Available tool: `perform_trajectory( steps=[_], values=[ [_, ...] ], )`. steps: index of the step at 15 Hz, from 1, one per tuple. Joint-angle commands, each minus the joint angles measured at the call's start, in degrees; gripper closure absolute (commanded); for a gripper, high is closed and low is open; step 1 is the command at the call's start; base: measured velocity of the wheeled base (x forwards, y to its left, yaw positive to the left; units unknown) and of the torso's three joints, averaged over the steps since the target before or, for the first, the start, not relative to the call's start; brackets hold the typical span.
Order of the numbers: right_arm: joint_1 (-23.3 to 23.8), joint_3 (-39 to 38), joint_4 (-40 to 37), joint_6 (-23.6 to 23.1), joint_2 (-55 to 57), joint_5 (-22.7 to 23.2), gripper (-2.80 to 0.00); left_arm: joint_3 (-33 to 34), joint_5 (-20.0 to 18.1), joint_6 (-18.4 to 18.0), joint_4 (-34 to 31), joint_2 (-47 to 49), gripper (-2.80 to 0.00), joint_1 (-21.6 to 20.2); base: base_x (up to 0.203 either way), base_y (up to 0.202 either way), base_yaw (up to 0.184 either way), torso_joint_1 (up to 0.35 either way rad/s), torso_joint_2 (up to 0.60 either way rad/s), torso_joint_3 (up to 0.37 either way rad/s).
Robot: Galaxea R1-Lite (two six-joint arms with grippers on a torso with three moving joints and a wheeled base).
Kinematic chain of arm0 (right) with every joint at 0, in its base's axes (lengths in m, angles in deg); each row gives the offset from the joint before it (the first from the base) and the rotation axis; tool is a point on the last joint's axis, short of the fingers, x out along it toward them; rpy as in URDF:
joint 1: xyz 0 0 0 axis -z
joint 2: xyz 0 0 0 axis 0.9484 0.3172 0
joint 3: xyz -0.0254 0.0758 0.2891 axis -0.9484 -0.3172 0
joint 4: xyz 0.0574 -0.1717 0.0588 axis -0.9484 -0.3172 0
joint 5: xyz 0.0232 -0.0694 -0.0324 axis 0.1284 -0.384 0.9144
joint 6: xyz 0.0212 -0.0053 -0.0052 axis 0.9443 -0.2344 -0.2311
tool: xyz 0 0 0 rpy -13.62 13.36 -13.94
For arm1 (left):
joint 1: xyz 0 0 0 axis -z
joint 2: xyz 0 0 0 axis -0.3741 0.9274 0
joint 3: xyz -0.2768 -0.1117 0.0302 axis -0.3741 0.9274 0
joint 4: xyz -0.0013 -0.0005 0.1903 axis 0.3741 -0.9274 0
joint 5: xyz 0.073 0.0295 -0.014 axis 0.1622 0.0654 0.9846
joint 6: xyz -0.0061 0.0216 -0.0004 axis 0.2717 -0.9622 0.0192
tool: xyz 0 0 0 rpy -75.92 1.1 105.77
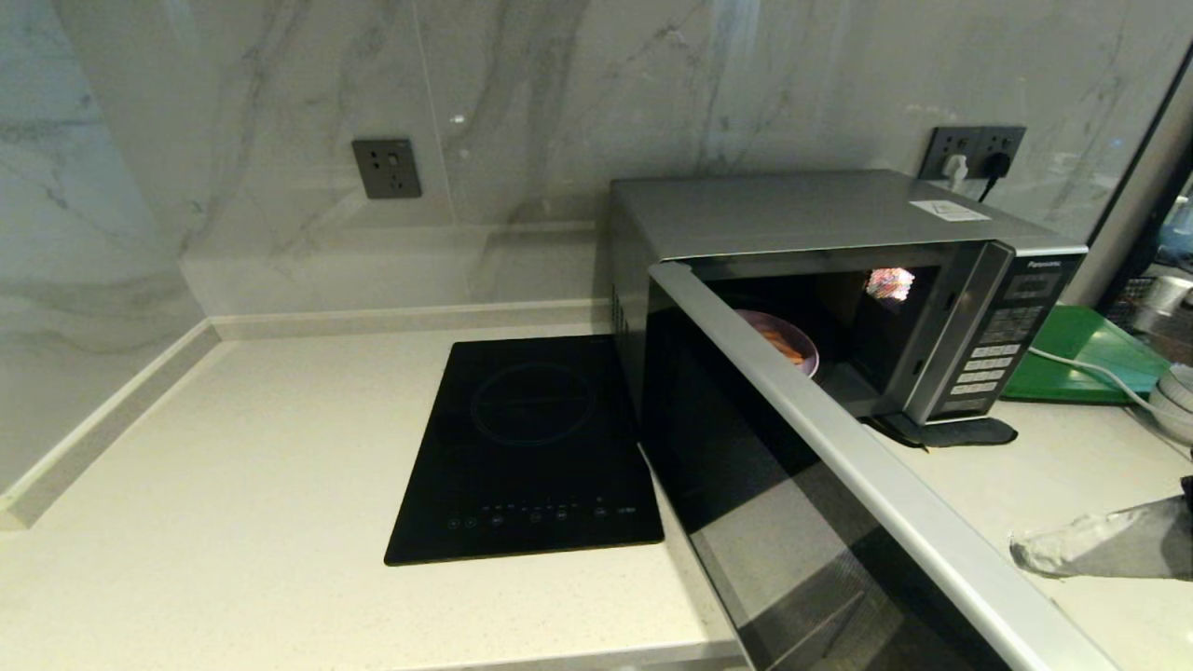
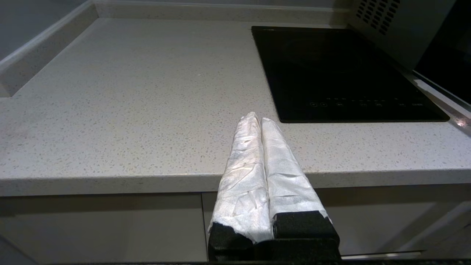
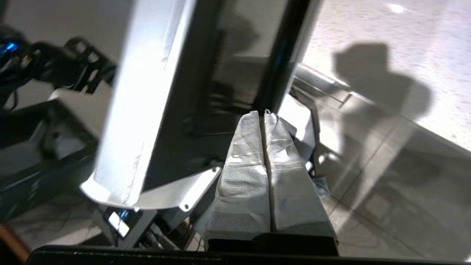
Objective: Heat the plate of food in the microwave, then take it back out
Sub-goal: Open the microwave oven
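Plate of food (image 1: pixel 781 341) inside open microwave (image 1: pixel 839 233)

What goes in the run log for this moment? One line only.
microwave door: open | plate of food: inside | right gripper: shut, empty, near door's edge | left gripper: shut, parked at counter front

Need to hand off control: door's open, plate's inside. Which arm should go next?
Probably right. Its shut end effector sits just beside the open door of the microwave, on the plate's side. The left end effector is parked over the counter's front edge.
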Motion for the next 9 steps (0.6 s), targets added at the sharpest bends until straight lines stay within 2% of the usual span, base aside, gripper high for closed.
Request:
perform_trajectory(
  steps=[1,4,9],
  values=[
    [-2.8,0.0,-0.4,0.0,-0.9,1.0,0.00,0.0,0.0,0.0,0.0,0.0,0.00,0.0,0.000,0.000,0.000,0.000,0.00,0.000],
    [-7.9,-0.2,-0.3,0.1,-2.0,2.1,0.00,0.0,0.0,0.0,0.0,0.0,0.00,0.0,0.000,0.000,0.000,0.000,0.00,0.000],
    [-11.7,-0.1,-0.3,-0.2,-2.9,7.2,0.00,0.0,0.0,0.0,0.0,0.0,0.00,0.0,0.000,0.000,0.000,0.000,0.00,0.000]
  ],
)
